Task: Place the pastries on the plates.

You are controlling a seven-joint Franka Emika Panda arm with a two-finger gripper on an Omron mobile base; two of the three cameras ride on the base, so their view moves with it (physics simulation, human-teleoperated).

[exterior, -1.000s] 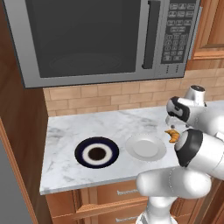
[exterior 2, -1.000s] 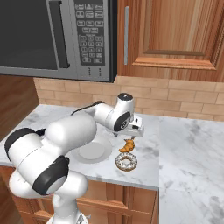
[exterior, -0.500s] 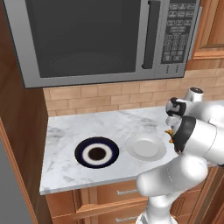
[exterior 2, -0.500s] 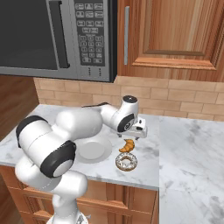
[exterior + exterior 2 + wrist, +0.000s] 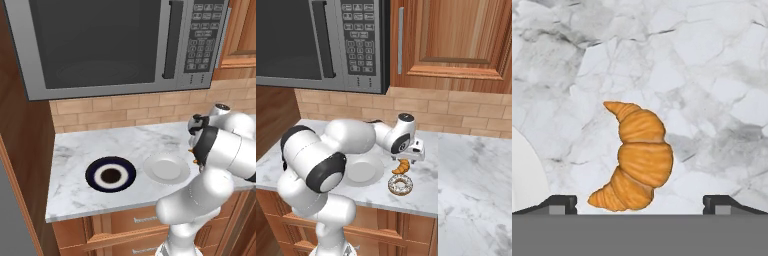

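Fingers (image 5: pixel 640 202) spread wide, released, hanging just above the golden-brown crescent croissant (image 5: pixel 635 157) on the grey-veined marble bench (image 5: pixel 466 165). Iced ring doughnut (image 5: pixel 400 185) lies just in front of it, plain white-grey round plate (image 5: pixel 363 170) beside. Dark navy plate with white centre ring (image 5: pixel 110 174) sits left of that plate.

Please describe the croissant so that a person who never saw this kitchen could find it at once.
Look at the marble counter below the microwave and find the plain white plate. Just to its right, under the open gripper, lies the croissant, with a doughnut in front of it. It is the golden-brown crescent with ridged bands, while the doughnut is a ring with pale speckled icing.
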